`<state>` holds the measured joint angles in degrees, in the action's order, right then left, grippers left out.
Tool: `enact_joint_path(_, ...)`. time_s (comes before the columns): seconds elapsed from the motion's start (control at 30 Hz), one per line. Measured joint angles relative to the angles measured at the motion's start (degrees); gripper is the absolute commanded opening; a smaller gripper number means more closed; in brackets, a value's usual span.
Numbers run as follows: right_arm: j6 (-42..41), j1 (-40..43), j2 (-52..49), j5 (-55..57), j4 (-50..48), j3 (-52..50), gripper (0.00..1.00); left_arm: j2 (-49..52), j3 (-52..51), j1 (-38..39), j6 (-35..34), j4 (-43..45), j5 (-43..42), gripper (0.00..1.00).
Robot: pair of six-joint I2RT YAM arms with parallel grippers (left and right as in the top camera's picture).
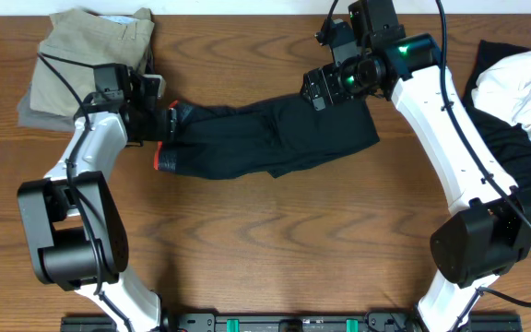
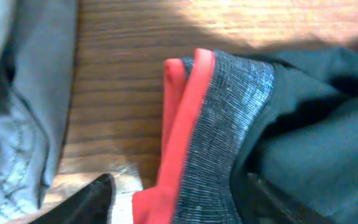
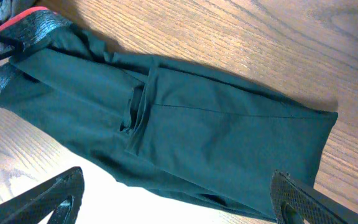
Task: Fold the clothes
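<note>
The clothes in play are long black trousers, lying folded lengthwise across the middle of the table with the red-orange waistband at the left end. My left gripper sits at that end. In the left wrist view its fingers straddle the waistband, and bare table shows between the left finger and the red edge. My right gripper hovers over the trousers' right end. Seen from the right wrist, the right gripper is wide open above the trousers, gripping nothing.
A khaki garment lies on a grey one at the back left, close to my left arm. At the right edge a white garment rests on a black one. Bare wood runs along the front.
</note>
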<state>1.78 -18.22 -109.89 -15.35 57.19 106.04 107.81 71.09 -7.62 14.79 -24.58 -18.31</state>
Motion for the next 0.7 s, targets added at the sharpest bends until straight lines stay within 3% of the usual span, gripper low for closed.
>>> enact_joint_path(0.33,0.0,0.0,0.0,0.4,0.0,0.0,0.93,0.0,0.1,1.6,0.1,-4.0,-0.2,0.15)
enact_joint_path(0.43,0.0,0.0,0.0,0.8,0.0,0.0,0.94,-0.2,0.2,1.5,-0.5,-4.5,-0.2,0.11)
enact_joint_path(0.7,0.0,0.0,0.0,1.0,0.4,0.0,0.94,-8.3,1.2,1.2,-3.7,-10.8,-0.2,0.11)
